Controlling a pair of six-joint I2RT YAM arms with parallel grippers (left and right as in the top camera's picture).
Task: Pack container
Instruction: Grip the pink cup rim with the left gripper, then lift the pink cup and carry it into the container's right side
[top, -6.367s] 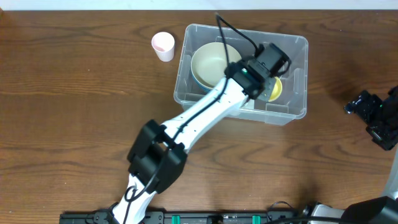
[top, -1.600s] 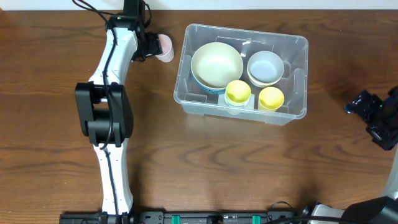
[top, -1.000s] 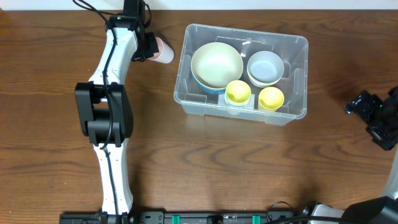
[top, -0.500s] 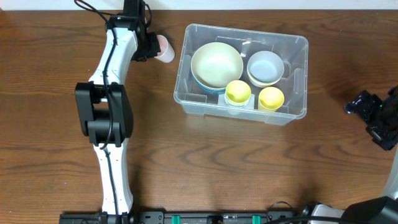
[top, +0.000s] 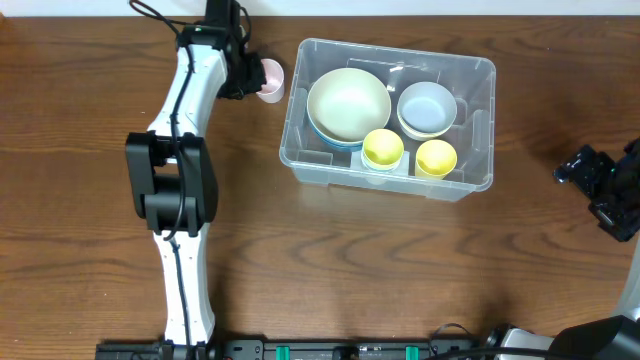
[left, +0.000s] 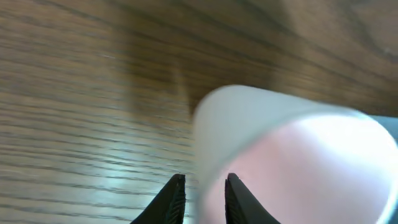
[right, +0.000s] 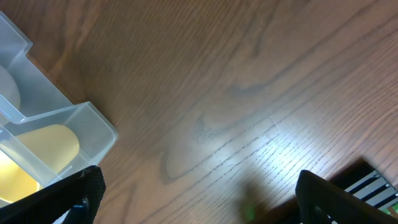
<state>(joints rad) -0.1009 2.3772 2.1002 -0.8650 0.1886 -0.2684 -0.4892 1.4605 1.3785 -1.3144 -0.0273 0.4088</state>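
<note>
- Container (top: 392, 49): a clear bin on the desk (top: 400, 270), its long axis running left to right across the overhead view. It holds a large cream bowl (top: 348, 100), a white bowl (top: 427, 108) and, along its near wall, one yellow cup (top: 383, 148) beside another yellow cup (top: 435, 157).
- Pink cup (top: 271, 80): outside the container, just beside the far end of its left short wall. Whether it rests on the desk or is lifted cannot be told.
- Left claw (top: 245, 75): on the side of the pink cup away from the container, so the container lies to the claw's right, beyond the cup. In the wrist view the fingers (left: 177, 199) stand narrowly apart with the cup's wall between them, one outside the rim and one inside, not yet closed on the pink cup.
- Right claw (top: 598, 186): well apart from the container's right short wall, over bare desk, jaws spread wide and grasping nothing.
- Judgement: the left arm is the nearer. The coming move is probably a short carry rightward over the left wall. Little bare floor shows inside the container, so the pink cup may have to sit in a bowl.
</note>
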